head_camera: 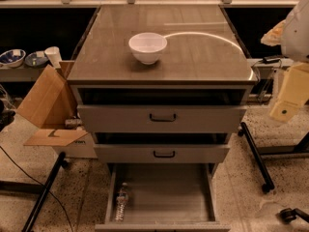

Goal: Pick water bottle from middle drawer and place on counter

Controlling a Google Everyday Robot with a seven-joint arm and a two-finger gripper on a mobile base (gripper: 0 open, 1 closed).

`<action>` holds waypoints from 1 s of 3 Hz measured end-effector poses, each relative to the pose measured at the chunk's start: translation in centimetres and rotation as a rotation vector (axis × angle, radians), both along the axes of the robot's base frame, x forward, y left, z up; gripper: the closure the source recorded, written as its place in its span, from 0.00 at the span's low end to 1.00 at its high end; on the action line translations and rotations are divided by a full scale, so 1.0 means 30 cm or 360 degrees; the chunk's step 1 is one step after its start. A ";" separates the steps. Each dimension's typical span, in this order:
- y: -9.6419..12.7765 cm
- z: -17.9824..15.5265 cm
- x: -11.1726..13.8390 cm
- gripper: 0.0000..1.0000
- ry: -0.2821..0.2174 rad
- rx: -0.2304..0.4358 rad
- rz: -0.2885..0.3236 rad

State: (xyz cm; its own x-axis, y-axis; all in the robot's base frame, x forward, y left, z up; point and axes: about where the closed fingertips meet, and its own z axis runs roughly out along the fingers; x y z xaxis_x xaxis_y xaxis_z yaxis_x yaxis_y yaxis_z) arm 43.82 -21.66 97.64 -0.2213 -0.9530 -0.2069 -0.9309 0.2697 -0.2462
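Water bottle [121, 202] along left wall of middle drawer [169, 192]; gripper [289, 98] right of counter [193, 57], cropped, state unreadable.

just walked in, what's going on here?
Nothing is being handled yet. The water bottle lies on its side by the left wall of the open middle drawer. The pincer hangs at the picture's right edge, beside the counter, far from the bottle. A white bowl sits on the counter.

White bowl [147, 46] (cream tool [288, 99] far right)
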 end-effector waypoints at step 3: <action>0.119 -0.142 0.035 0.00 0.0008 -0.0017 0.0260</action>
State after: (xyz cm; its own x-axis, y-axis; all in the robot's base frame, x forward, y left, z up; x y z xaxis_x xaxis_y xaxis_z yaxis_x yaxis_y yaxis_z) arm 44.85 -18.08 93.37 -0.0644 -0.9785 -0.1958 -0.9634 0.1121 -0.2435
